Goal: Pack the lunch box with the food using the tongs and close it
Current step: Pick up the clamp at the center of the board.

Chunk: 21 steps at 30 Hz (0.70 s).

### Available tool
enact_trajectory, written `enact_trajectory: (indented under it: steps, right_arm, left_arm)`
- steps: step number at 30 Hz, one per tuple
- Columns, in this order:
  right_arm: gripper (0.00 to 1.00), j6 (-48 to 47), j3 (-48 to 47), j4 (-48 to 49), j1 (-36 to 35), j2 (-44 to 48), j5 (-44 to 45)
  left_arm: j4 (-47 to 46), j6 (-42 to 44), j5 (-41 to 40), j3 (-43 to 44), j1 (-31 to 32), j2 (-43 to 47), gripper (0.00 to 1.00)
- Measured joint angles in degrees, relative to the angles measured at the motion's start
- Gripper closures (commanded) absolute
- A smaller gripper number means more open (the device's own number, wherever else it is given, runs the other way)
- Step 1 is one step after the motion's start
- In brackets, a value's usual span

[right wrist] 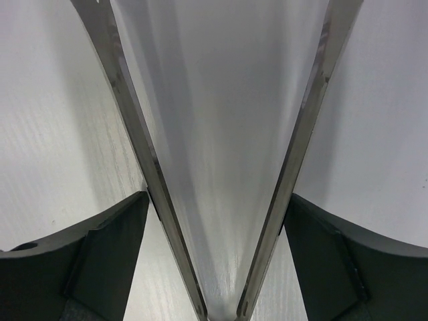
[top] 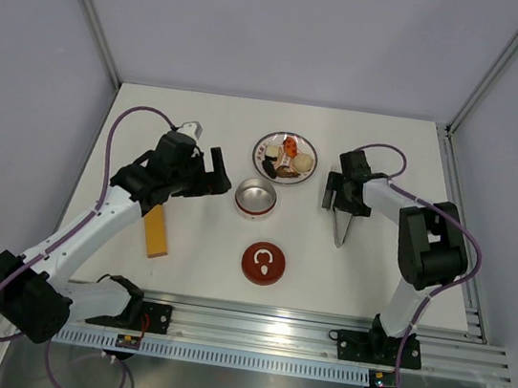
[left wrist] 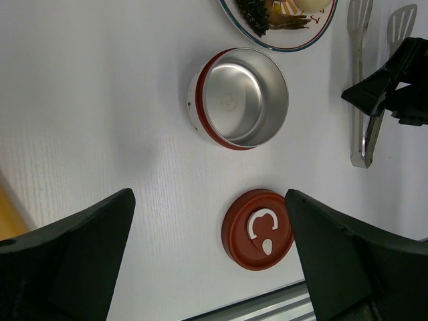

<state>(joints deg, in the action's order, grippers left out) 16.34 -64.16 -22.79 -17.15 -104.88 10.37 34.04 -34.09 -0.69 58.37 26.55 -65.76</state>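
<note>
the right gripper point(top: 342, 206) sits low over the tongs point(top: 340, 230), which lie flat on the table point(top: 201, 128) toward its right edge, hinge pointing at the near edge. its jaws are apart, one finger point(right wrist: 107, 261) outside each thin arm, at or just off the metal; whether they press yet i cannot tell. the risk is in that hold: the arms are narrow, smooth, polished strips meeting in a springy v, so a squeeze too near the hinge could let them skate out or twist, and one too hard would shut the tips with no room for a bite. lifted crooked, the tips could drag across the plate point(left wrist: 294, 47) and scatter the food point(top: 288, 160), small orange, beige and dark lumps, likely slick. the tin point(top: 254, 216), round shiny steel with a red band, stands empty mid-table, just nearer than the plate; it looks light and could be shoved. its flat dark-red lid point(top: 264, 262) lies toward the near edge. the left gripper point(top: 208, 175) hangs wide apart, empty, beside the tin.
</note>
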Motion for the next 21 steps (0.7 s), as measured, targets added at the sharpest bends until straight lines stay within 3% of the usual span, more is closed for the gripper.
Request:
enact_trajectory:
  steps: [2, 3, 6, 9, 10, 12, 21]
  right_arm:
    - [0.17, 0.2, -0.1, 0.1, 0.0, -0.2, -0.2]
    - [0.26, 0.3, -0.2, 0.2, 0.0, -0.2, -0.4]
    - [0.37, 0.5, -0.4, 0.6, 0.0, -0.5, -0.6]
    - [0.56, 0.7, -0.7, 0.7, 0.0, -0.7, -0.9]
    - [0.67, 0.6, -0.7, 0.6, 0.0, -0.7, -0.9]
    - [0.74, 0.4, -0.8, 0.3, 0.0, -0.7, -1.1]
    - [0.75, 0.2, -3.4, -12.0, 0.0, 5.7, -4.6]
  left_arm:
    - [0.0, 0.0, 0.0, 0.0, 0.0, 0.0, 0.01]
    - [0.0, 0.0, 0.0, 0.0, 0.0, 0.0, 0.01]
    - [0.0, 0.0, 0.0, 0.0, 0.0, -0.1, 0.01]
    - [0.1, 0.0, 0.0, 0.0, 0.0, -0.3, 0.01]
    - [0.2, 0.0, 0.0, 0.0, 0.0, -0.4, 0.01]
    - [0.2, 0.0, -0.1, 0.0, 0.0, -0.4, 0.01]
    - [1.6, 0.1, -0.4, 1.1, -0.4, -0.4, 0.01]
